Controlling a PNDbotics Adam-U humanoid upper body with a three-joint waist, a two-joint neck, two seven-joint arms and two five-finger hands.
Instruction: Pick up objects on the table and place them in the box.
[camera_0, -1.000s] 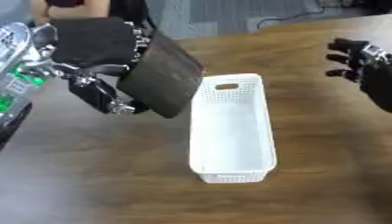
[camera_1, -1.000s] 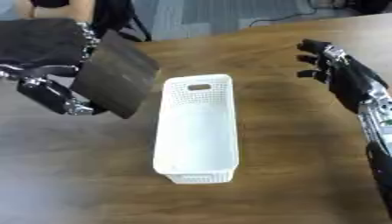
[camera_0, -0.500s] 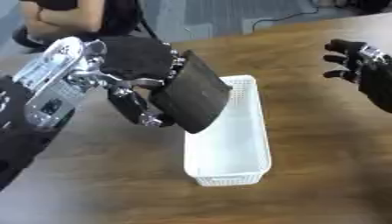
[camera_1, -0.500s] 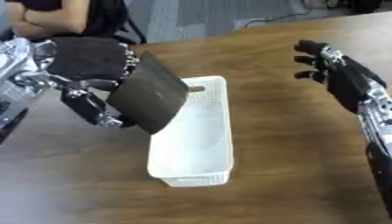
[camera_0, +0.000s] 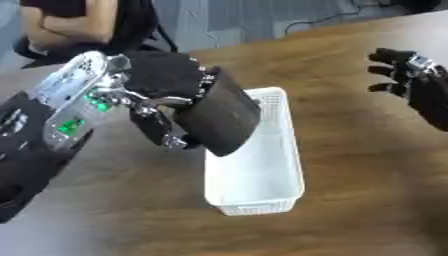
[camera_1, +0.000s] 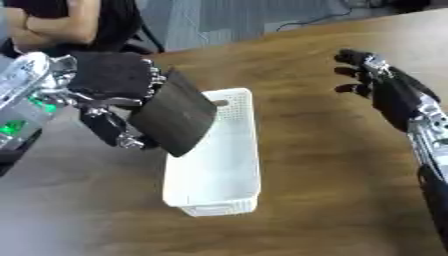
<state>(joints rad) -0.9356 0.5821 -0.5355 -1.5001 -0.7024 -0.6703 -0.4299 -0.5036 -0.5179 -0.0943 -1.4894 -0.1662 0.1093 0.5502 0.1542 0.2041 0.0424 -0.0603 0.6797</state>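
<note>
Left eye view: your left hand (camera_0: 162, 82) is clamped on a dark cylindrical object (camera_0: 219, 119), looks like a pot or cup, can't tell which. Fingers curl over its top edge, thumb side underneath. Object tilted, lower corner hanging over the near-left wall of the white box (camera_0: 282, 176), above the box's far half. Not touching the box floor as far as I can see; it's carried in air.

Box sits lengthwise mid-counter, one short end toward you, the other toward the counter's (camera_0: 350, 210) far edge. Nothing visible inside, though the object hides part of the interior.

Right hand (camera_1: 378, 82) hovers near the counter's right edge, well apart from the box, fingers spread and relaxed, holding nothing.

Step in hand, as I judge it: drop-off. Obj. over the box but not centred.

Risks from here:
- Obj. straddles the left wall. Release now and it may tip outward onto the counter instead of in. Cause: lower corner sits over the rim, not the middle.
- Obj. looks narrower than the box's width. If it goes in crosswise it should still fit between the rims.
- Lowering w/ the tilt kept could catch the rim and shove or tip the light box; nothing braces it.
- Fingers under the obj. could snag the wall on the way down.

Shift toward box centre before you let go.
</note>
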